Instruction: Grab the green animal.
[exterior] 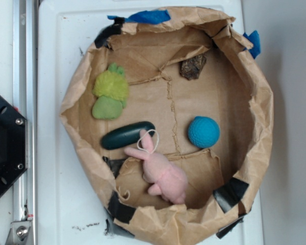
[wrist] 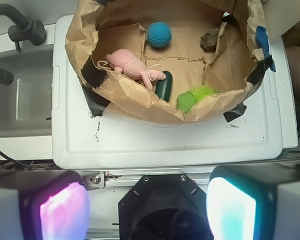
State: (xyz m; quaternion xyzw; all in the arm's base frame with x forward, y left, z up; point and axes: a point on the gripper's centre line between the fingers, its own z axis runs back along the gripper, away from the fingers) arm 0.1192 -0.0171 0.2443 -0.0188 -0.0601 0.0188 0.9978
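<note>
A brown paper nest, a bag rolled down into a shallow bowl and patched with black and blue tape, sits on a white tray. Inside, the green animal lies against the nest's wall, its fuzzy yellow-green part toward the rim and its smoother green part toward the middle. Just beside that smoother part rests a dark green oblong, lying at a slant. A pink bunny sprawls right next to the oblong, a white loop at its ears overlapping the oblong's end. A teal ball sits apart from them across the nest floor, and a small brown lump (rock-like, though too rough to name) lies well away near the far wall.

From the wrist view, the pincer hangs outside the nest, back over the tray's edge, well apart from the green animal. Its two fingers stand wide apart at the bottom corners of the view, one pad glowing pink and the other teal, with nothing between them. A grey sink with a dark tap lies beside the tray.
</note>
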